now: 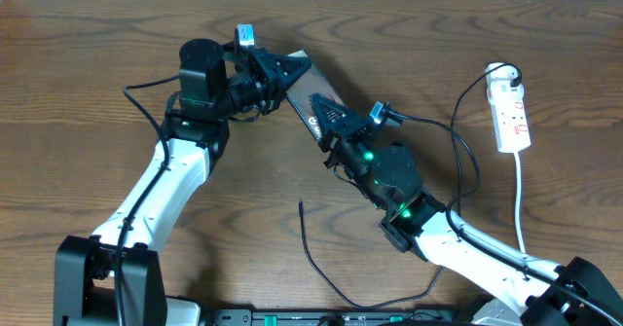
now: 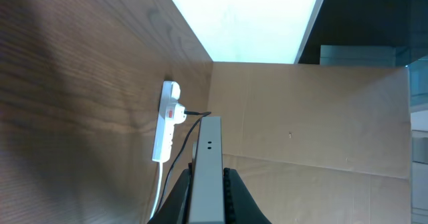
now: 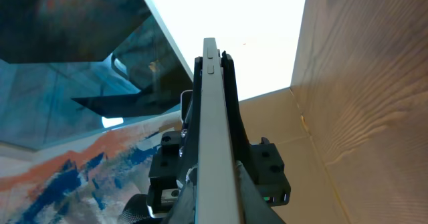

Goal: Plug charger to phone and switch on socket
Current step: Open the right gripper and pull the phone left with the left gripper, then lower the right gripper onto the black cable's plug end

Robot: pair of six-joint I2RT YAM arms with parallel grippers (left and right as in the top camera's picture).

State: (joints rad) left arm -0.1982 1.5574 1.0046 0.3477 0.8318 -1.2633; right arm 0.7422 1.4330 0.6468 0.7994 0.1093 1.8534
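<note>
The phone (image 1: 309, 96), a dark glossy rectangle, is held up off the table between both grippers. My left gripper (image 1: 284, 74) is shut on its far end and my right gripper (image 1: 334, 122) is shut on its near end. In the left wrist view the phone's grey edge (image 2: 208, 158) runs out from the jaws (image 2: 207, 200). In the right wrist view its edge (image 3: 212, 110) rises from the jaws (image 3: 215, 196). The charger, a thin black cable, lies loose with its plug tip (image 1: 301, 205) on the table in front of the phone. The white socket (image 1: 512, 112) lies at the far right; it also shows in the left wrist view (image 2: 167, 120).
The black cable loops from the socket round behind my right arm and along the table's front edge (image 1: 389, 302). The socket's white cord (image 1: 519, 199) runs toward the front right.
</note>
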